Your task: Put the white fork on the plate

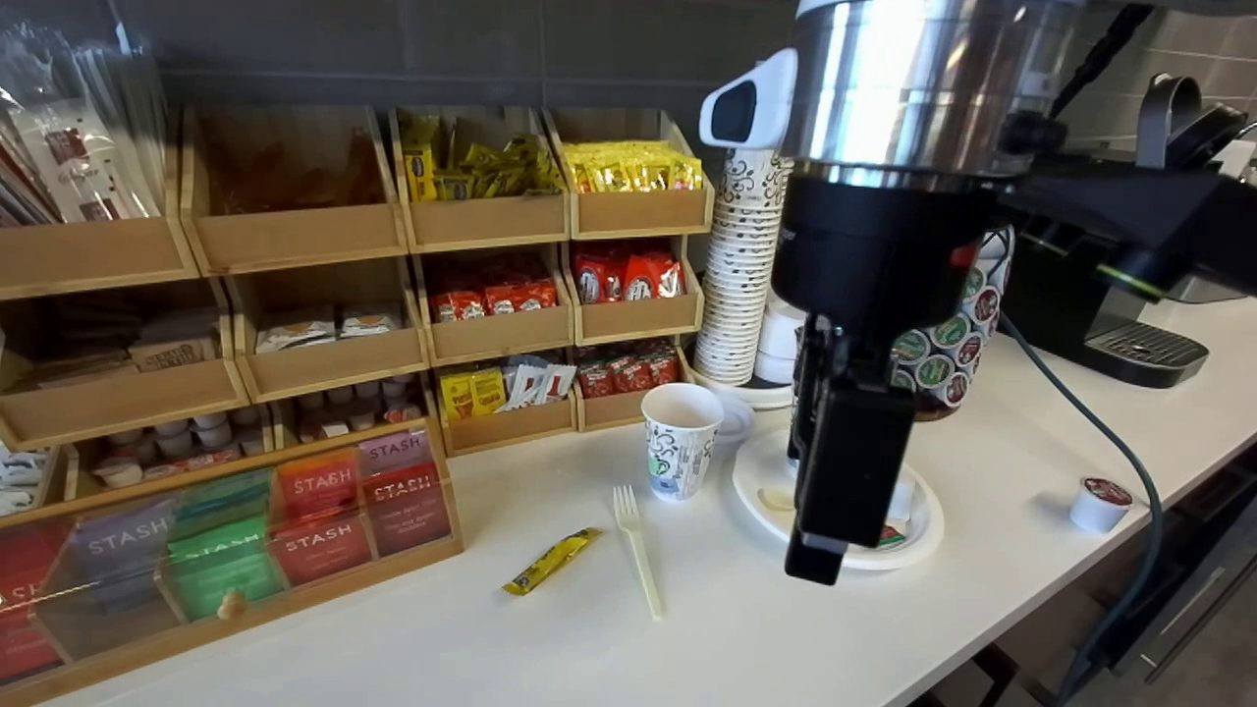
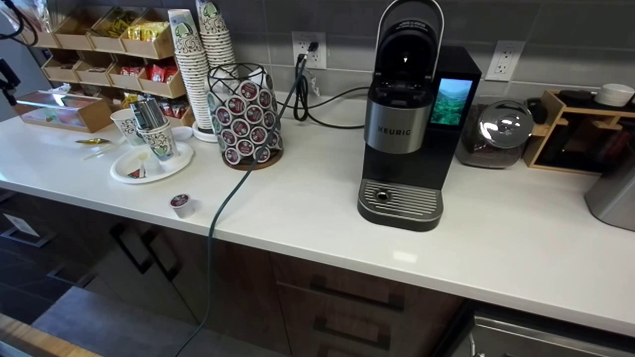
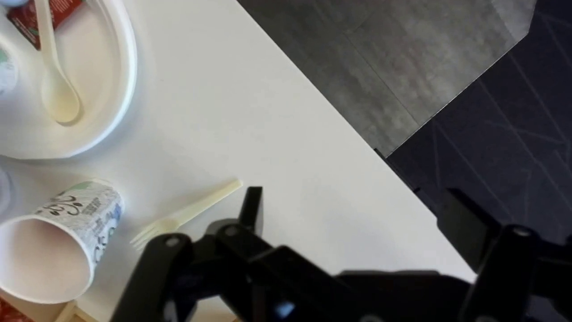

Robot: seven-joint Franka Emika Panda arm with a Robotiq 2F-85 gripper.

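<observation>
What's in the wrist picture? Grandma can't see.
An open gripper hangs above a counter with a white fork. Left of the fork stands a paper cup; at upper left, a plate holds a spoon and red packet.

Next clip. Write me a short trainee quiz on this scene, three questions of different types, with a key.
1. True or false: the white fork lies on the counter, off the plate.

2. Multiple choice: in the wrist view, the claw is
a) shut on the white fork
b) open
c) shut with nothing in it

3. Fill in the blank: in the wrist view, the utensil lying on the plate is a ____.

Key:
1. True.
2. b.
3. spoon.
</observation>
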